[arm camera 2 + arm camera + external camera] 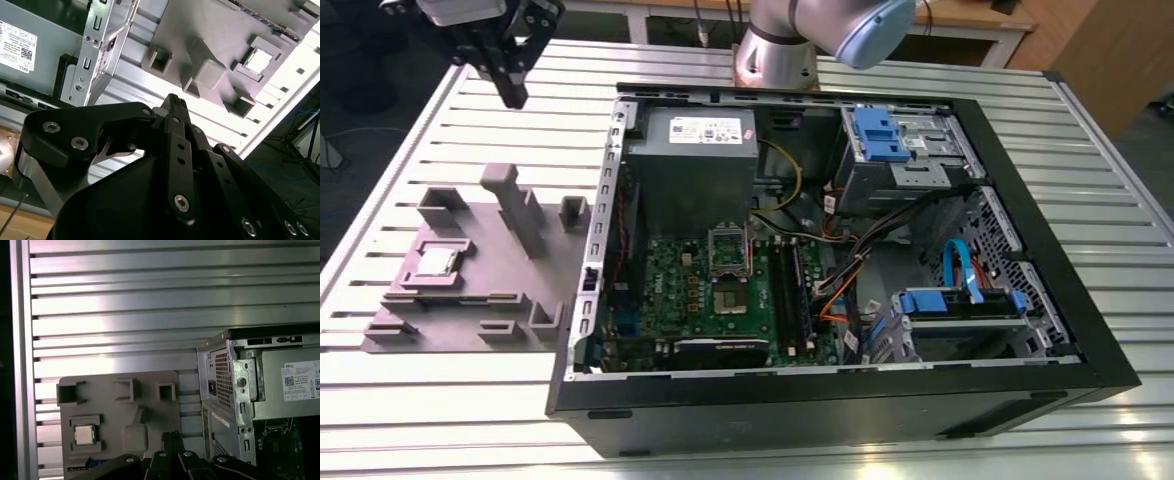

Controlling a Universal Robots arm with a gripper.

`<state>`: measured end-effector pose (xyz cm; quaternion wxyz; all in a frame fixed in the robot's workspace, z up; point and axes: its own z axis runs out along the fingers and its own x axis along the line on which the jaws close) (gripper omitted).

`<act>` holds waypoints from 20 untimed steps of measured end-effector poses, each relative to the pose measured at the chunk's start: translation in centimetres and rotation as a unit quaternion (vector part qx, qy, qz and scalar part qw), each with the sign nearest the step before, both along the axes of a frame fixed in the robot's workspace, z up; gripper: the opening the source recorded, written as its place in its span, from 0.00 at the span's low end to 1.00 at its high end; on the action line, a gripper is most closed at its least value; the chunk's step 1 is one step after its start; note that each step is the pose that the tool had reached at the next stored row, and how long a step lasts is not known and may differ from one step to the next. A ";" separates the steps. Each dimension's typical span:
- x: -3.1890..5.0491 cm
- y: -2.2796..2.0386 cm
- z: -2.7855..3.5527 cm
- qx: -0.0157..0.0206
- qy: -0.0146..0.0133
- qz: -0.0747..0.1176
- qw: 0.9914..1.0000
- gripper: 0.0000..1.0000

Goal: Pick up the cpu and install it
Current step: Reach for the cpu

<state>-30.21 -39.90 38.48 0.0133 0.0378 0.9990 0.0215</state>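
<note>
The cpu [438, 262], a small silver square chip, lies flat in a recess of the grey holder plate [494, 300] on the exterior view's left, beside the open computer case [854, 250]. Both wrist views show the cpu [259, 60] [84, 434] in that recess. My gripper [515, 96] hangs high above the table at the far left corner, well away from the chip, shut with nothing in it. Its black fingertips meet in both wrist views [173, 98] [171, 434]. On the green motherboard the socket [724, 298] lies bare, its metal frame [724, 245] swung up.
The holder plate carries several upright grey blocks [520, 215]. Inside the case are the grey power supply [694, 150], black memory slots [787, 285], blue drive brackets [881, 135] and loose cables [854, 270]. The slatted metal table [454, 400] ends close on the exterior view's left.
</note>
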 end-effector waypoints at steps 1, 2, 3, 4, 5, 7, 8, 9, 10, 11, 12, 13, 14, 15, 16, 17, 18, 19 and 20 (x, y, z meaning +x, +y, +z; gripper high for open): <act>-0.14 0.00 -0.06 0.000 0.000 0.000 1.000 0.10; -0.28 0.00 -0.12 0.000 0.000 0.000 1.000 0.10; -0.41 0.00 -0.18 0.000 0.000 0.000 1.000 0.10; -0.54 0.00 -0.26 0.000 0.000 0.000 1.000 0.10; -0.67 0.00 -0.33 0.000 0.000 0.000 1.000 0.10; -0.98 0.00 -0.48 0.000 0.000 0.000 1.000 0.10; -1.16 0.00 -0.56 0.000 0.000 0.000 1.000 0.10; -1.36 0.00 -0.63 0.000 0.000 0.000 1.000 0.10; -1.57 0.00 -0.71 0.000 0.000 0.000 1.000 0.10; -1.76 0.00 -0.79 0.000 0.000 0.000 1.000 0.10; -1.95 0.00 -0.87 0.000 0.000 0.000 1.000 0.10; -2.14 0.00 -0.95 0.000 0.000 0.000 1.000 0.10; -2.35 0.00 -1.03 0.000 0.000 0.000 1.000 0.10; -2.54 0.00 -1.12 0.000 0.000 0.000 1.000 0.10; -2.71 0.00 -1.19 0.000 0.000 0.000 1.000 0.10; -2.88 0.00 -1.27 0.000 0.000 0.000 1.000 0.10; -3.03 0.00 -1.32 0.000 0.000 0.000 1.000 0.10; -3.14 0.00 -1.37 0.000 0.000 0.000 1.000 0.10; -3.23 0.00 -1.41 0.000 0.000 0.000 1.000 0.10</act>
